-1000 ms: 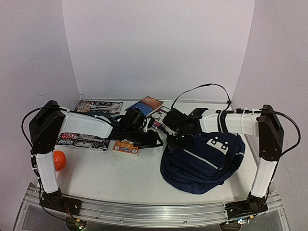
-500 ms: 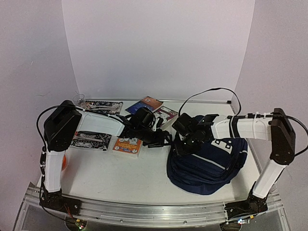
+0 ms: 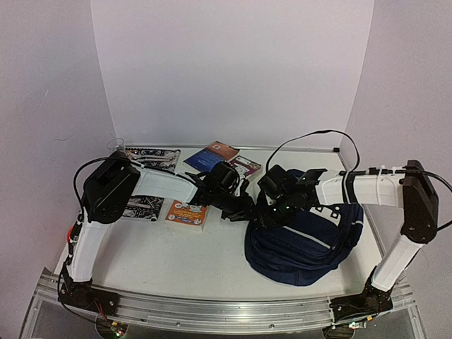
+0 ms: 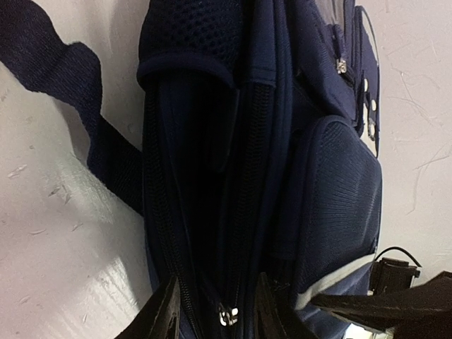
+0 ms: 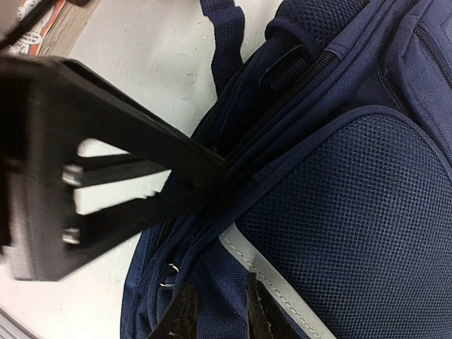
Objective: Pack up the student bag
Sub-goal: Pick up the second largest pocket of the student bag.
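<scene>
My left claw (image 4: 219, 318) reaches rightward past the orange booklet (image 3: 187, 213) to the left side of the student bag (image 3: 304, 247). Its fingers stand apart, one on each side of a zip track, with a zip pull (image 4: 226, 315) between the tips. I see no pinch on anything. Seen from that wrist, the bag stretches straight away from the claw. Its zips run along its length, and a dark strap (image 4: 106, 152) lies off to one side on the table (image 3: 176, 261). Just beside it, my right claw (image 5: 221, 314) sits over the same side, fingers standing apart over the fabric by the grey-white stripe (image 5: 261, 275). The bag lies on the table's right half, under my right forearm, with its long axis roughly front to back.
</scene>
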Robot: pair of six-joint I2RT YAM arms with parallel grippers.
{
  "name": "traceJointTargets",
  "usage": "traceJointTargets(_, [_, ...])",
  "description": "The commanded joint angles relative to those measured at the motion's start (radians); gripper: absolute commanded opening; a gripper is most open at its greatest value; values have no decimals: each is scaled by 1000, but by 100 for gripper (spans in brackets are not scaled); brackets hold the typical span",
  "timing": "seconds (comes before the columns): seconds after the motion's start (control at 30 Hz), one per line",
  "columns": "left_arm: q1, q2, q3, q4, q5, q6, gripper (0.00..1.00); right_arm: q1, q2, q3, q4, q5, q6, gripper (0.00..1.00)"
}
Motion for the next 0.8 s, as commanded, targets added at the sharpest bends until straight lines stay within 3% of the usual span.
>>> traceJointTargets(0.0, [-6, 37, 35, 11, 22, -44, 33, -6, -28, -4, -44, 4, 2, 25])
traceJointTargets(0.13, [-20, 22, 4, 12, 38, -46, 24, -6, -38, -2, -44, 28, 6, 25])
traceJointTargets(0.33, [-40, -72, -132, 77, 43, -81, 0, -16, -77, -2, -44, 79, 14, 29])
traceJointTargets(0.67, [-45, -279, -343, 134, -54, -85, 0, -110, -183, -77, -48, 96, 40, 41])
traceJointTargets(0.77, [-37, -286, -350, 135, -77, -82, 16, -165, -226, -116, -53, 96, 51, 48])
